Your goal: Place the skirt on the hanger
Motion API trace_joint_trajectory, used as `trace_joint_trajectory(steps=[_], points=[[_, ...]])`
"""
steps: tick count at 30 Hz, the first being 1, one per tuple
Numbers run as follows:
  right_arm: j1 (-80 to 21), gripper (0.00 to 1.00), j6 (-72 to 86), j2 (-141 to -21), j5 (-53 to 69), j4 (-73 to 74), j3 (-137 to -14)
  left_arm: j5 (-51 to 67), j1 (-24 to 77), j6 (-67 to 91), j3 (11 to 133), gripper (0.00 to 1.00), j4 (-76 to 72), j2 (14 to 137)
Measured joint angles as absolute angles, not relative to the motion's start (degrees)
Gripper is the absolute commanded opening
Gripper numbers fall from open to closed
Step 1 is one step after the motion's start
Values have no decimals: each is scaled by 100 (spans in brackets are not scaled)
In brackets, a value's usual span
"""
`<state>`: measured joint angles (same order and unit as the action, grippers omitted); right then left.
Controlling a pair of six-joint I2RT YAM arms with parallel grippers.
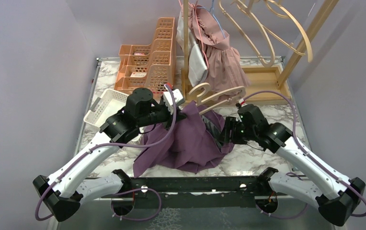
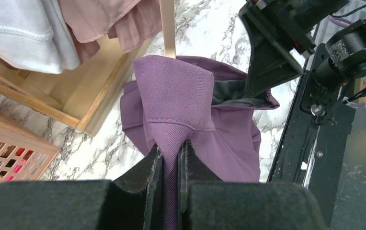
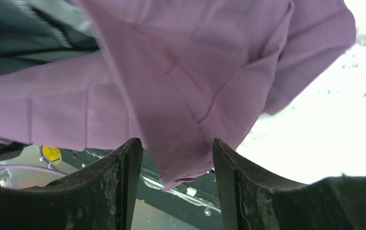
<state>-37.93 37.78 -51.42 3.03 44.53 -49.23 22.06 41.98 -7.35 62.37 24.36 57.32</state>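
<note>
My left gripper (image 2: 171, 152) pinched a raised fold of the purple skirt (image 1: 190, 141), heaped on the table (image 1: 272, 115) against the wooden hanger (image 1: 226, 92); my right gripper (image 3: 176, 167) held its jaws apart around a hem, seemingly not gripping.

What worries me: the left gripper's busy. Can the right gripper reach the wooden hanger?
Probably yes: the wooden hanger lies just beyond the right gripper, though skirt fabric hangs between its open jaws.

I'm looking into a lab test cell: plain lilac-grey walls (image 1: 28, 72) box in a marble-patterned table (image 1: 279, 112) on three sides. Two robot arms (image 1: 90, 158) are bolted to a black rail (image 1: 195, 184) at the table's near edge, with a clothes rack (image 1: 262, 79) at its far edge.
</note>
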Motion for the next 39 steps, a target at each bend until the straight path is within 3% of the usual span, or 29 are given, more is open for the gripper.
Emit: trace_joint_trajectory(steps=[5,14,15,19,21,27,39], points=[[-3793,45,4534,-5634,38,4939,-4895,2200,4198,-733,6237,0,2440,5732],[-3793,42,6020,-5524,-985,5867,-4821,2021,4209,-974,6237,0,2703,5472],[-3793,39,6154,-5402,-1039,5931,-4786,1979,4209,-1000,6237,0,2740,5411],[-3793,7,6425,-5054,-1109,5994,-4617,1898,4209,-1052,6237,0,2856,5229],[-3795,1,6471,-5024,-1109,5981,-4584,1900,4213,-1061,6237,0,2910,5159],[-3809,1,6106,-5227,-1262,5911,-4871,2021,4213,-1461,6235,0,3205,4842],[-3391,1,4600,-5909,-1481,5634,-6973,2504,4211,-2541,6241,0,3850,3573]])
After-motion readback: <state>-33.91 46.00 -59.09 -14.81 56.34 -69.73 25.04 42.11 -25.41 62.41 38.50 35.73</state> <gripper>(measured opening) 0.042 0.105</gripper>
